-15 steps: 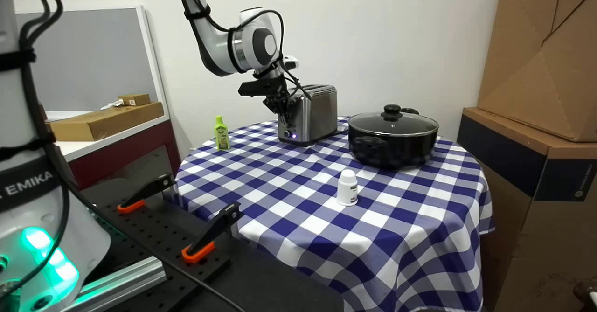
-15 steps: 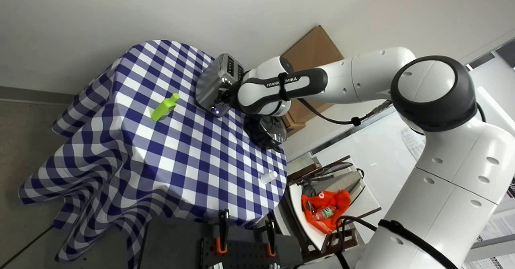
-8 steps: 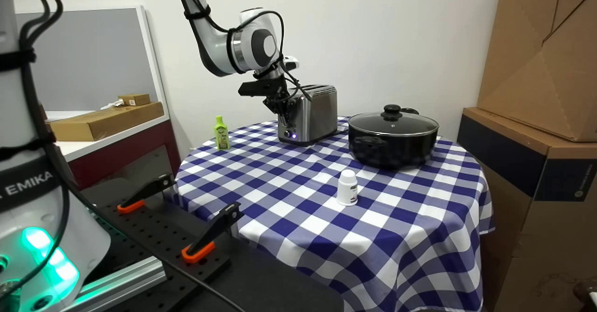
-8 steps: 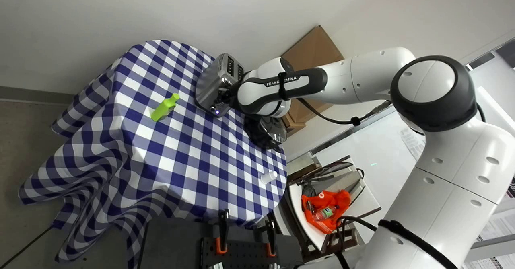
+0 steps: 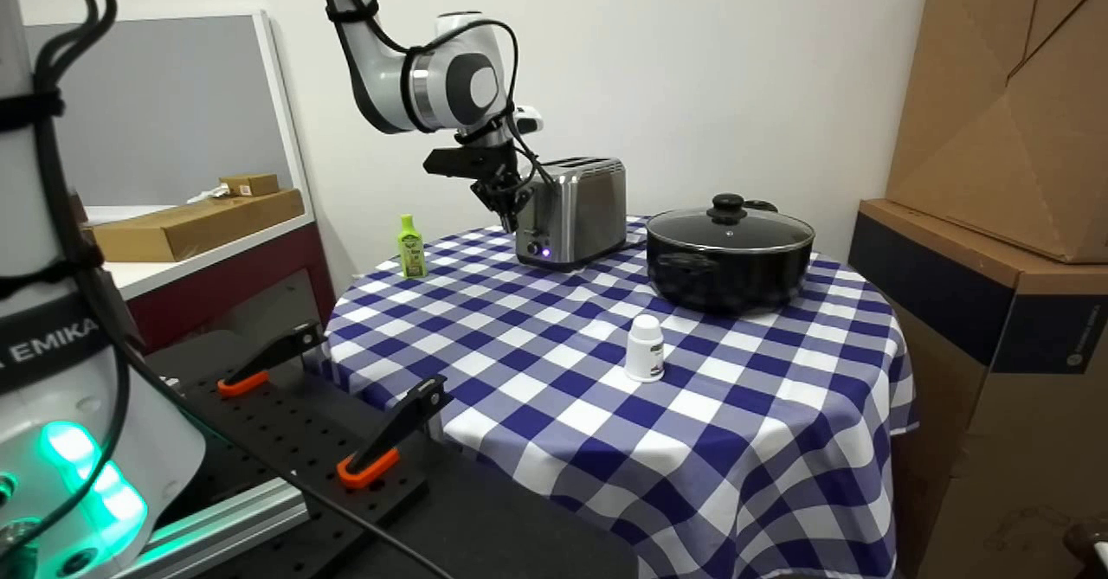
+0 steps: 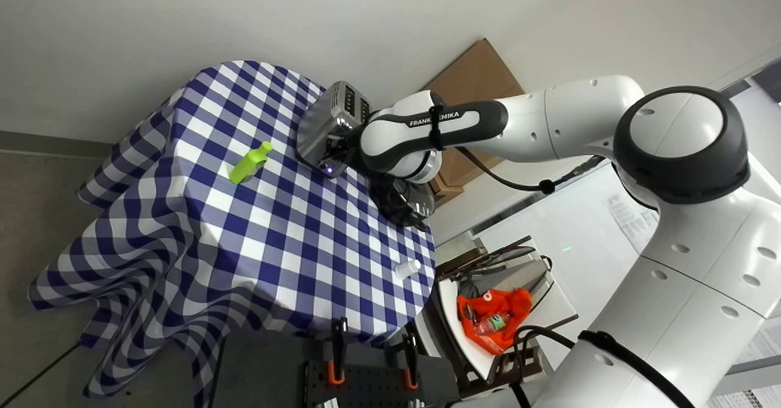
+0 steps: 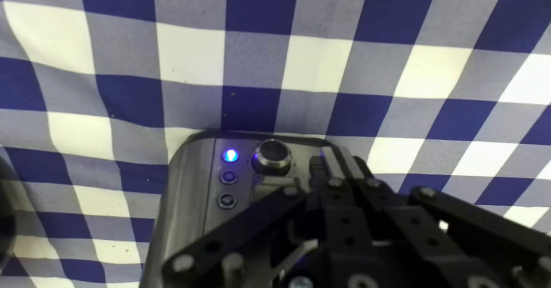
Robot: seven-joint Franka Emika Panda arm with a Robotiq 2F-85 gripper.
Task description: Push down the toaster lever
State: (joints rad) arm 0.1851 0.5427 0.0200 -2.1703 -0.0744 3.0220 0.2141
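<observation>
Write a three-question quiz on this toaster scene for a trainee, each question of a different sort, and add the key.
1. True or false: the black pot has its glass lid on.
2. Multiple choice: what colour is the lit button on the toaster in the wrist view?
A) red
B) blue
C) green
3. Fill in, with open or shut: in the wrist view, the gripper is ____.

Key: 1. True; 2. B; 3. shut
</observation>
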